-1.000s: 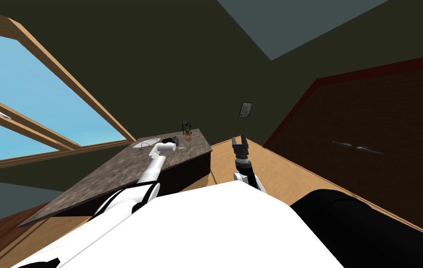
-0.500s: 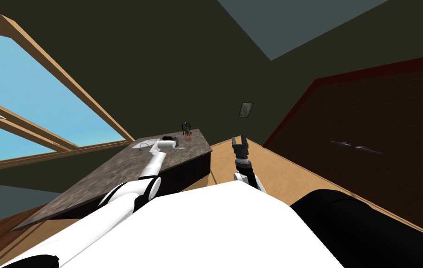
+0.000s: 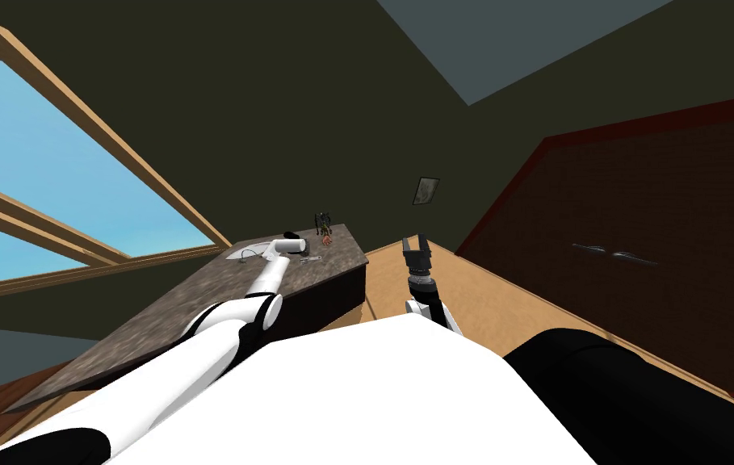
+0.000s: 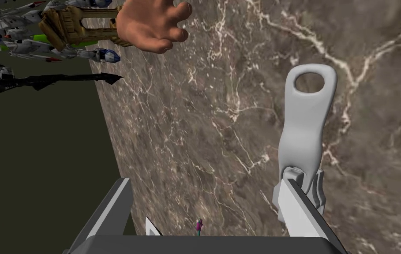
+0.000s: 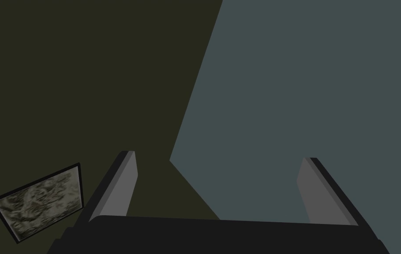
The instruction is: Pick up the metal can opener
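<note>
Left wrist view: the left gripper (image 4: 204,176) hangs wide open above the brown veined surface (image 4: 204,110). The pale grey can opener (image 4: 303,132) lies flat in line with one finger, not between the two, well in from the surface's edge. I judge it best to shift sideways until its narrow neck is centred, then lower and close. The other finger stands near the edge, so free room lies inward. A hand-shaped figure (image 4: 151,24) sits apart at the far corner. The right gripper (image 5: 217,155) is wide open, off the surface.

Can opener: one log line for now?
left gripper: open, over counter | opener: flat on counter, not between jaws | right gripper: open, beside counter
</note>
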Available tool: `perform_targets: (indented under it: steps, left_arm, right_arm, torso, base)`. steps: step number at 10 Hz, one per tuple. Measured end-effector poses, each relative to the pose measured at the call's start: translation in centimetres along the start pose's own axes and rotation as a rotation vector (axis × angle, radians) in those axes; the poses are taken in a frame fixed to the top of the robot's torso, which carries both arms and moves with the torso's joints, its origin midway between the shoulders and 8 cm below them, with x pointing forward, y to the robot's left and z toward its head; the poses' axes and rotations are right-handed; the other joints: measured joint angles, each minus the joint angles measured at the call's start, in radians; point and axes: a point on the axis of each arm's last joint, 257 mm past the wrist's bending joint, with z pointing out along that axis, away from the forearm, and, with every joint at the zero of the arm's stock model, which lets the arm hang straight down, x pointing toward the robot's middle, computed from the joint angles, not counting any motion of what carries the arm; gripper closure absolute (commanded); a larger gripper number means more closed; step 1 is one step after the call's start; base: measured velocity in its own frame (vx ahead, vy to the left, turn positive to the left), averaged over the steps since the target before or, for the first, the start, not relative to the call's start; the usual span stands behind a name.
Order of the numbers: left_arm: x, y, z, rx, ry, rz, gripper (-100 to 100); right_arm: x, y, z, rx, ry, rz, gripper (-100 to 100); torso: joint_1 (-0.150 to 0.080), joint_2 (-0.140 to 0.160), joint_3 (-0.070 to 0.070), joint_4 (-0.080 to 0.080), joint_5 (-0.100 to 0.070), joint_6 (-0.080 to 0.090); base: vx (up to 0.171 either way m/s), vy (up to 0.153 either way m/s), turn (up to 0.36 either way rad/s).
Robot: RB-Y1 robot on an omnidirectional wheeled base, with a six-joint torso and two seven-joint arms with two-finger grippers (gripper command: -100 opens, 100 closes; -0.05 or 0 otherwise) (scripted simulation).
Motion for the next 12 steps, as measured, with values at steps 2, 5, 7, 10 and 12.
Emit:
perform_targets:
  steps: [2,5,7,10,12]
  left_arm:
    - [-0.1,1.4,0.5,-0.065,-0.003,-0.015,-100]
    - [-0.1,3.2,0.8,-0.166,-0.004,-0.045,-100]
    - [0.0,4.4,0.9,-0.232,-0.001,-0.065,-100]
    - [0.3,5.9,0.7,-0.324,0.004,-0.098,-100]
    - [0.3,7.0,0.5,-0.381,0.007,-0.118,-100]
  right_arm:
    - [0.0,0.0,0.0,0.000,0.000,0.000,0]
    - [0.0,0.0,0.0,0.000,0.000,0.000,0]
    - [0.0,0.0,0.0,0.000,0.000,0.000,0]
    - [0.0,0.0,0.0,0.000,0.000,0.000,0]
    - [0.0,0.0,0.0,0.000,0.000,0.000,0]
  torso:
    - [0.000,0.000,0.000,0.000,0.000,0.000]
    - [0.000,0.000,0.000,0.000,0.000,0.000]
    - [0.001,-0.001,0.000,0.000,0.000,0.000]
    - [0.001,-0.001,-0.001,0.000,0.000,0.000]
    - [0.000,-0.001,-0.001,0.000,0.000,0.000]
  base:
    - [0.019,0.013,-0.020]
    - [0.027,0.024,-0.019]
    - [0.031,0.027,-0.019]
    - [0.034,0.026,-0.017]
    - [0.035,0.023,-0.017]
